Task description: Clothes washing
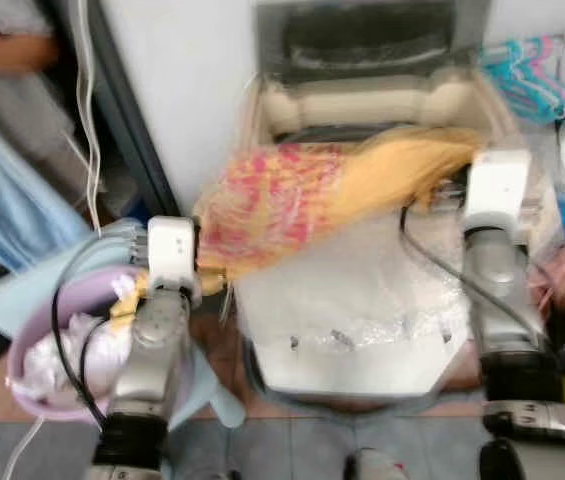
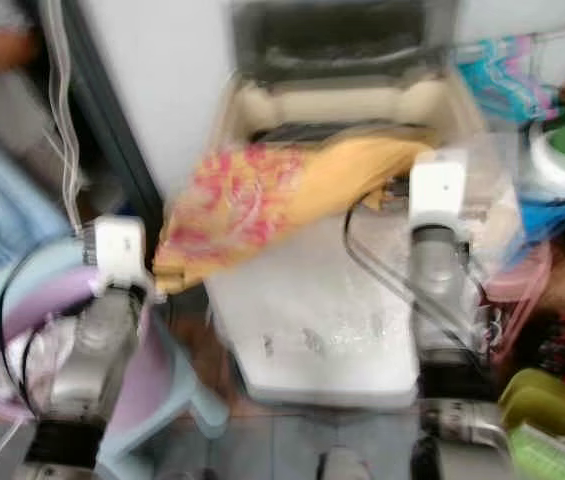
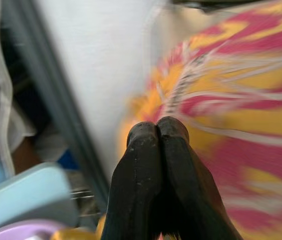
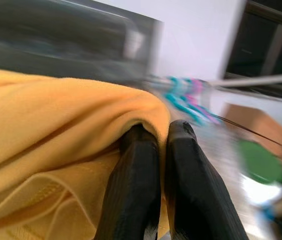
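Two claws on one garment here: my left claw (image 3: 156, 131) and my right claw (image 4: 161, 134) carry a yellow cloth with a pink pattern (image 1: 302, 200) stretched between them, above the white top-load washing machine (image 1: 347, 330).

Left side first. My left claw's fingers (image 3: 141, 165) are pressed tight together, and the patterned pink-and-yellow end of the cloth sits right against their tips, spreading out beyond them. That end hangs at the machine's left edge, just above the lilac laundry basket (image 1: 77, 300) on the pale blue stool (image 1: 12, 290). White clothes (image 1: 62, 350) lie bunched in that basket, beside my left arm.

Right side now. My right claw's fingers (image 4: 136, 170) are narrow, nearly touching, with a fold of the plain yellow end draped over their tips and a bit of it caught between them. This end lies toward the back right of the machine, by the raised lid (image 1: 362, 40) and the cream rim of the open tub (image 1: 362, 100).

The whole cloth runs slanting, its patterned end lower left, its plain end higher right. Everything is blurred. A person in pale blue (image 1: 2, 190) stands at far left. Coloured hangers (image 1: 527, 75) lie at right.
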### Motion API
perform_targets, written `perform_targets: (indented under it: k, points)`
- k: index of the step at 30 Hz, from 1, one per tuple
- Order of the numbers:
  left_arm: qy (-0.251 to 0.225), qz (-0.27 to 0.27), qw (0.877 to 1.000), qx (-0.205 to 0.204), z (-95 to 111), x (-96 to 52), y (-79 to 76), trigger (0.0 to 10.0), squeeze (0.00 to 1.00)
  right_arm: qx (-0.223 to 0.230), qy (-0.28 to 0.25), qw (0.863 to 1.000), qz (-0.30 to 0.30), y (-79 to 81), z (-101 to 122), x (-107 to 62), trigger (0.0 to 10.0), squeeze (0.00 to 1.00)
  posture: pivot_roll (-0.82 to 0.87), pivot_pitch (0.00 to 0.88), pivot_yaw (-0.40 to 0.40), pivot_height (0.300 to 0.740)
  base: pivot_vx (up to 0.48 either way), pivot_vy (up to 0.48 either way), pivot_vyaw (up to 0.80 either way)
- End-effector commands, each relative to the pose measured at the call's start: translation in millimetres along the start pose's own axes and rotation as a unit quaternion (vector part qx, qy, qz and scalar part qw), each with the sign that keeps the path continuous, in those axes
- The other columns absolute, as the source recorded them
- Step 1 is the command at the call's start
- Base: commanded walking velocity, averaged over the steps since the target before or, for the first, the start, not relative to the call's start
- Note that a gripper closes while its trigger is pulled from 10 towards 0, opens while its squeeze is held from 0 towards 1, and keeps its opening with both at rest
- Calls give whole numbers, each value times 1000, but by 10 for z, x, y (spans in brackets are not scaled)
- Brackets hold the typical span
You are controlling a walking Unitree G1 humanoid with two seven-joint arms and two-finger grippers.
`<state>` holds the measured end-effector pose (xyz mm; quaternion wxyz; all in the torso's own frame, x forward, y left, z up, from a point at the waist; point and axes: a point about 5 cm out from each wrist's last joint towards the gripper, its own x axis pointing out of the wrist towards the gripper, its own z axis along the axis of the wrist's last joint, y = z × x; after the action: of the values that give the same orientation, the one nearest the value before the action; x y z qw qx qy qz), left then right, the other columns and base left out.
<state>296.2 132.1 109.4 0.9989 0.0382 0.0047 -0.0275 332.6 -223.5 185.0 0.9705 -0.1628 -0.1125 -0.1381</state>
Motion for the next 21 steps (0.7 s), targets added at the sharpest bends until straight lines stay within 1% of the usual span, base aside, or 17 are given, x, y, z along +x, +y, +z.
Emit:
perform_targets:
  k: [1, 3, 4, 5, 6, 7, 8, 9, 11, 13, 15, 16, 17, 18, 19, 20, 21]
  points:
    - [-6, 0, 1000, 4, 29, 6, 22, 10000, 0, 7, -13, 1000, -25, -64, 75, 42, 10000, 0, -68, 0, 101, 740, 0, 0, -656]
    - [-7, -2, 1000, 2, 33, 3, 23, 10000, 0, 8, -15, 1000, -25, -68, 86, 45, 10000, 0, -73, 0, 105, 740, 0, 0, -616]
    - [-8, -2, 1000, -2, 39, 2, 25, 10000, 0, 13, -14, 1000, -15, -43, 80, 41, 10000, 0, -72, 0, 106, 740, 0, 0, 0]
    - [-12, 1, 1000, -5, 47, -5, 31, 10000, 0, 16, -17, 1000, 15, 27, 81, 26, 10000, 0, -71, 0, 106, 740, 0, 0, 0]
    - [-12, 1, 1000, -5, 47, -5, 31, 10000, 0, 16, -17, 1000, 15, 27, 81, 26, 10000, 0, -71, 0, 106, 740, 0, 0, 0]
    - [-11, 4, 1000, -8, 42, -10, 39, 10000, 0, 21, -19, 998, 54, 122, 90, 23, 10000, 0, -71, 0, 106, 740, 0, 0, 0]
    - [-11, 4, 1000, -8, 42, -10, 39, 10000, 0, 21, -19, 998, 54, 122, 90, 23, 10000, 0, -71, 0, 106, 740, 0, 0, 0]
    - [-11, 5, 1000, -9, 40, -10, 42, 10000, 0, 29, -23, 996, 82, 187, 119, 31, 10000, 0, -71, 0, 106, 740, 0, 0, 0]
    - [-11, 5, 1000, -12, 41, -9, 42, 10000, 0, 49, -42, 989, 135, 298, 252, 101, 10000, 0, -74, 0, 105, 740, 122, 0, 0]
    - [-11, 4, 1000, -13, 44, -7, 38, 10000, 0, 77, -66, 978, 183, 386, 444, 210, 10000, 0, -75, 0, 104, 740, 296, 0, 0]
    - [-10, 4, 1000, -17, 42, -4, 35, 10000, 0, 67, -115, 963, 236, 480, 774, 393, 10000, 0, -76, 0, 99, 740, 298, 0, 0]
    - [-9, 4, 1000, -17, 43, -1, 33, 10000, 0, 57, -146, 953, 259, 518, 995, 493, 10000, 0, -76, 0, 99, 740, 281, 0, 0]
    - [-9, 4, 1000, -17, 43, -1, 33, 10000, 0, 57, -146, 953, 259, 518, 995, 493, 10000, 0, -76, 0, 99, 740, 281, 0, 0]
    - [-9, 6, 1000, -19, 42, 3, 31, 10000, 0, 32, -205, 933, 295, 566, 1439, 638, 10000, 0, -75, 0, 93, 740, 281, 0, 0]
    - [-9, 6, 1000, -19, 42, 3, 31, 10000, 0, 32, -205, 933, 295, 566, 1439, 638, 10000, 0, -75, 0, 93, 740, 281, 0, 0]
    - [-9, 6, 1000, -19, 41, 4, 30, 10000, 0, 21, -226, 925, 304, 573, 1594, 673, 10000, 0, -75, 0, 93, 740, 281, 0, 0]
    - [-8, 7, 1000, -20, 39, 5, 29, 10000, 0, 14, -262, 917, 299, 529, 1876, 736, 10000, 0, -74, 0, 88, 740, 281, 0, 0]
